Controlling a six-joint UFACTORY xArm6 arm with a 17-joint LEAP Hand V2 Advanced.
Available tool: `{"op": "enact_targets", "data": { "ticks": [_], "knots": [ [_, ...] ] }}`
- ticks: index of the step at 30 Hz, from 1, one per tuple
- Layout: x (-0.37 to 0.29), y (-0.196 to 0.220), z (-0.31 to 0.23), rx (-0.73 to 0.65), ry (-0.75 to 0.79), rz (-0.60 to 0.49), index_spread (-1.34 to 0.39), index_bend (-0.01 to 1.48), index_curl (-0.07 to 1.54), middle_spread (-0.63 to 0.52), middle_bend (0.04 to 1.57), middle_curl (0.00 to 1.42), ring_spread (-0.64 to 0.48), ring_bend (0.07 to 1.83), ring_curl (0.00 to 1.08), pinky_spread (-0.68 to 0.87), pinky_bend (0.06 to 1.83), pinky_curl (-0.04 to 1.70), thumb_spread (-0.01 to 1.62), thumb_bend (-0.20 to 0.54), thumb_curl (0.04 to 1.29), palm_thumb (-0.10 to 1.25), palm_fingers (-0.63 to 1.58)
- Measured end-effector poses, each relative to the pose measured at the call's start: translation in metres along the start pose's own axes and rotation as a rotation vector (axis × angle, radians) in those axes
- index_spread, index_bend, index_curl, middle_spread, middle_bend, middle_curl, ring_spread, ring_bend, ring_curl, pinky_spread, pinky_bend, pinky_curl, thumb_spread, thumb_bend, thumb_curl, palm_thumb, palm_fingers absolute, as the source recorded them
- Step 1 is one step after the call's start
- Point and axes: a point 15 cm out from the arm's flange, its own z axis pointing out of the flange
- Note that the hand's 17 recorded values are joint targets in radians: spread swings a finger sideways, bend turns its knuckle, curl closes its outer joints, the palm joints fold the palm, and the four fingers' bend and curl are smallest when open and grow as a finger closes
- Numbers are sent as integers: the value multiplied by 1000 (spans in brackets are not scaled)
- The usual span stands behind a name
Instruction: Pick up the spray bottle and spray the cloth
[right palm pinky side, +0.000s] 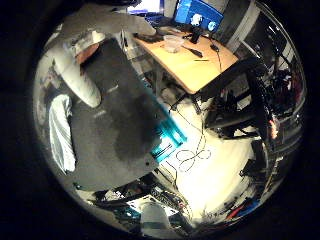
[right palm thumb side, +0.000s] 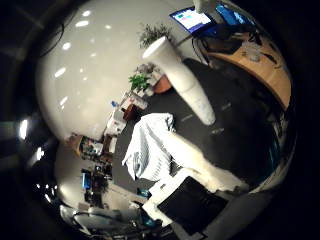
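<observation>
While my hand (right palm thumb side: 195, 200) is hovering above the dark table (right palm pinky side: 115, 125), the striped cloth (right palm thumb side: 150, 147) is lying beside the white spray bottle (right palm thumb side: 187, 85); I cannot tell my fingers' state.

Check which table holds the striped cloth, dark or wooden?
The dark grey table: the striped cloth lies on it. The wooden desk holds a monitor, no cloth.

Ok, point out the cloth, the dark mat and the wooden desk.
cloth (right palm thumb side: 150, 150), thumb side palm view, middle of its striped folds.
dark mat (right palm pinky side: 107, 135), little finger side palm view, bare middle.
wooden desk (right palm pinky side: 190, 65), little finger side palm view, bare top.
</observation>
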Motion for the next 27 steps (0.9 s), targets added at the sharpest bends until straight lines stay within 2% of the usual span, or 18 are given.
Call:
{"op": "enact_targets", "data": {
  "ticks": [8, 14, 21, 27],
  "knots": [
    [12, -41, 17, 40, -121, 71, -183, 174, 322, 204, 193, 306, 297, 564, 162, 641, 1165, 30, 1060, -28, 402, 433, 281],
    [6, -49, 34, 55, -197, 91, -171, 172, 317, 208, 192, 309, 296, 564, 164, 626, 1185, 30, 1058, -29, 392, 402, 264],
    [-24, -64, 53, 123, -354, 91, -156, 176, 316, 217, 192, 311, 306, 561, 168, 611, 1208, 33, 1061, -29, 378, 369, 238],
    [-39, -63, 79, 86, -395, 71, -150, 174, 318, 225, 194, 313, 316, 545, 169, 602, 1206, 33, 1060, -28, 370, 353, 224]
  ]
}}
